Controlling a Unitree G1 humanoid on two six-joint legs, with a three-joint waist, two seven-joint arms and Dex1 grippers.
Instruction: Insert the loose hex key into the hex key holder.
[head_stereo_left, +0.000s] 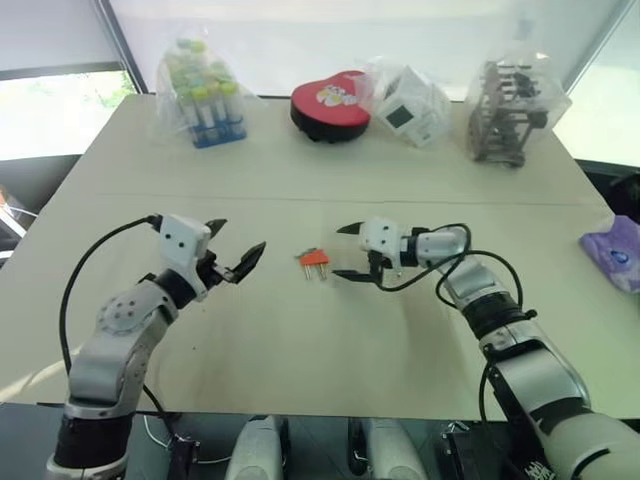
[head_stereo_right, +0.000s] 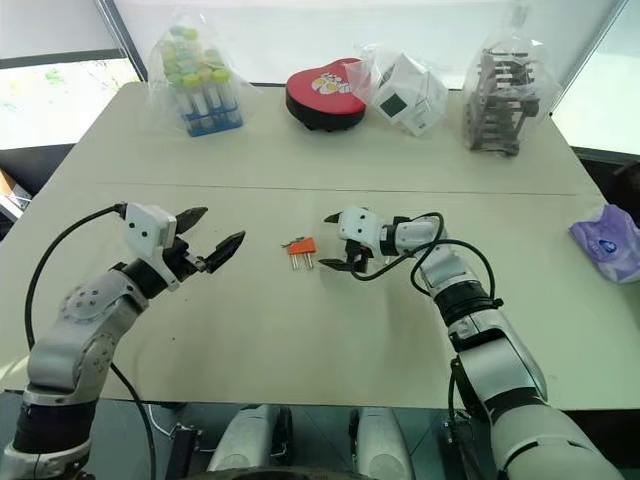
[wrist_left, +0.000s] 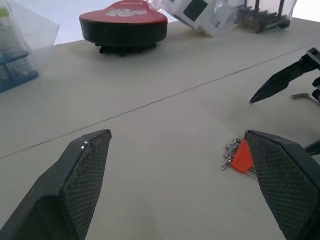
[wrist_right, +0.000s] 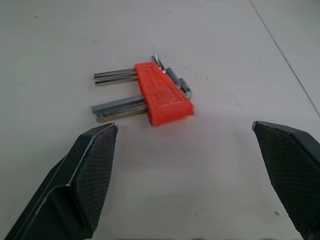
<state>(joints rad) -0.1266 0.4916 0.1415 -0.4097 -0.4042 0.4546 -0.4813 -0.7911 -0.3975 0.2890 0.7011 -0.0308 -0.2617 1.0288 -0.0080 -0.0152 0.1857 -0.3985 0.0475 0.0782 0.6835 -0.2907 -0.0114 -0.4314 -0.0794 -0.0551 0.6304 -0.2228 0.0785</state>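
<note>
The hex key holder (head_stereo_left: 313, 260), a small orange block with short metal keys sticking out, lies flat at the table's middle. It also shows close up in the right wrist view (wrist_right: 162, 95). My left gripper (head_stereo_left: 238, 238) hovers open just left of it, pointing toward it. My right gripper (head_stereo_left: 340, 251) is open just right of it, with the holder in front of its spread fingers (wrist_right: 95, 170) and not touched. In the left wrist view a thin grey bent rod, the loose hex key (wrist_left: 301, 95), lies on the table beside the right gripper's finger. Neither gripper holds anything.
Along the far edge stand a bagged rack of tubes (head_stereo_left: 205, 95), a red heart-shaped box (head_stereo_left: 330, 105), a bagged white cube (head_stereo_left: 410, 105) and a bagged dark rack (head_stereo_left: 510, 110). A purple packet (head_stereo_left: 615, 250) lies at the right edge.
</note>
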